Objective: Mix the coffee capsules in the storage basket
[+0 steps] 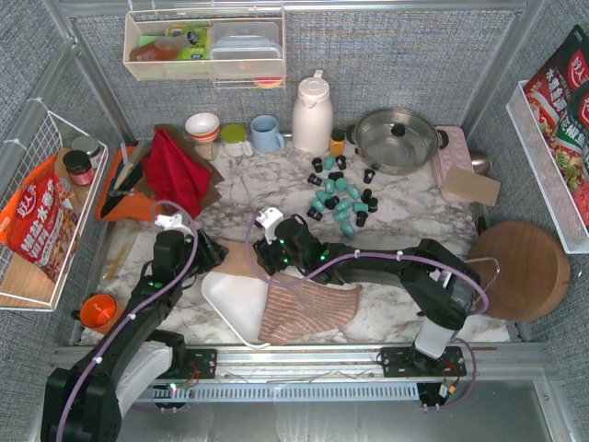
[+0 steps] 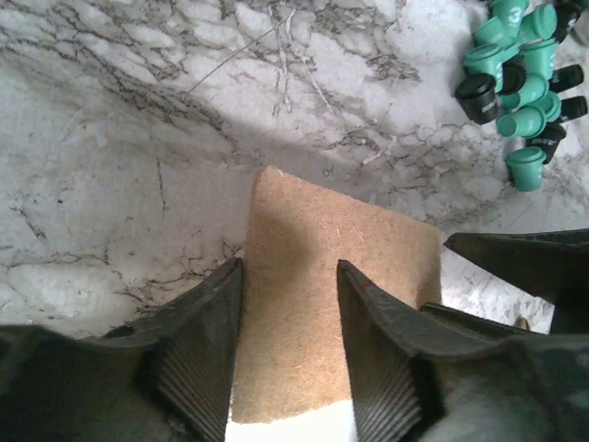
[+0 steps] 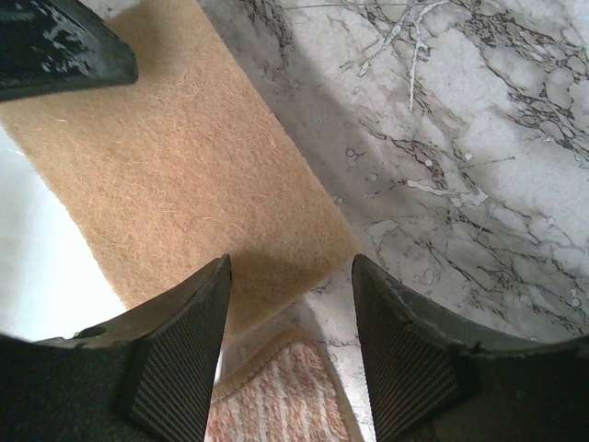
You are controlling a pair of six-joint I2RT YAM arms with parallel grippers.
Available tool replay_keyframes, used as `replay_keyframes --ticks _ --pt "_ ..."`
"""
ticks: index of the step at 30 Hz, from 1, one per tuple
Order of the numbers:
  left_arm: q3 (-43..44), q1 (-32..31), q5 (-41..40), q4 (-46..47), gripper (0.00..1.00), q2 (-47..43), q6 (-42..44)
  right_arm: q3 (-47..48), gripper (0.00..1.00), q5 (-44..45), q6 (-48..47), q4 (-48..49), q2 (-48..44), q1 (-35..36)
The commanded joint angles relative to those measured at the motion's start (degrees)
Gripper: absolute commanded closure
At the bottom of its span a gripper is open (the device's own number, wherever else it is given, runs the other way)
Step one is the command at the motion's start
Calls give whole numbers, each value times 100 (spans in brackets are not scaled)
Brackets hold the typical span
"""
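My left pincer point(image 2: 290, 267), half-spread and empty, hangs over the tan mat point(image 2: 340, 221); coffee capsules point(image 2: 520, 74) ahead-right are cut off. My right pincer point(image 3: 290, 262) likewise; the storage basket point(image 3: 28, 276) is only a white sliver leftward.

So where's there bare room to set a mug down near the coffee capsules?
Bare marble lies between the red cloth and the coffee capsules, in front of the blue mug. Another patch lies between the capsules and the round wooden board. The back row around the pot is crowded.

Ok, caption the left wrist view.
Open left claw above a tan mat, teal and black capsules loose on marble beyond.
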Motion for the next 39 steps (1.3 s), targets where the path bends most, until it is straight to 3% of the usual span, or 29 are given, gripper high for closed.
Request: replay_keyframes --ticks 1,4,11,20,26,39 --pt "-15 -7 247 361 51 -93 9 47 40 -30 63 -26 56 8" --pt "-12 -7 320 427 62 -150 11 46 40 -31 71 -27 68 8" --pt "132 -11 334 370 100 -31 16 53 40 -56 106 -25 51 -6" --pt "410 -7 69 157 100 -65 99 -21 39 -30 69 -116 -324 -14" --pt "519 -7 308 251 100 -141 130 -48 32 100 -233 -406 -816 -34" --pt "1186 -346 1168 1592 100 81 725 -597 24 -308 -975 -672 -2434 -633"
